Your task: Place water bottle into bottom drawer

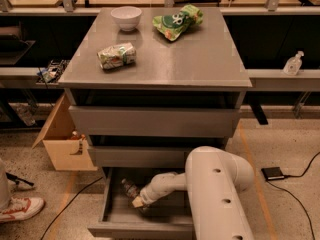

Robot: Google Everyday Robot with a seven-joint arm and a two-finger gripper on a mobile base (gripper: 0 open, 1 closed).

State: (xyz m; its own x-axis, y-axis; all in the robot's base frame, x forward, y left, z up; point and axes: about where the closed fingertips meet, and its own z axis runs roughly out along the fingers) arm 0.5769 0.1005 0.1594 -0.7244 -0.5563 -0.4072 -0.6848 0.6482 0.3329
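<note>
The bottom drawer [116, 219] of the grey cabinet stands pulled out toward me. Inside it, near the left middle, the small clear water bottle [129, 188] lies tilted, cap end toward the back left. My white arm reaches down into the drawer from the right, and the gripper [137, 202] sits at the bottle's lower end, touching or right beside it. The arm's bulky white body hides the drawer's right half.
On the cabinet top are a white bowl [126, 17], a crushed green-white can [116, 55] and a green snack bag [178, 21]. The two upper drawers [150, 121] are shut. An open cardboard box [62, 144] stands left of the cabinet; a shoe [20, 209] is at the far left.
</note>
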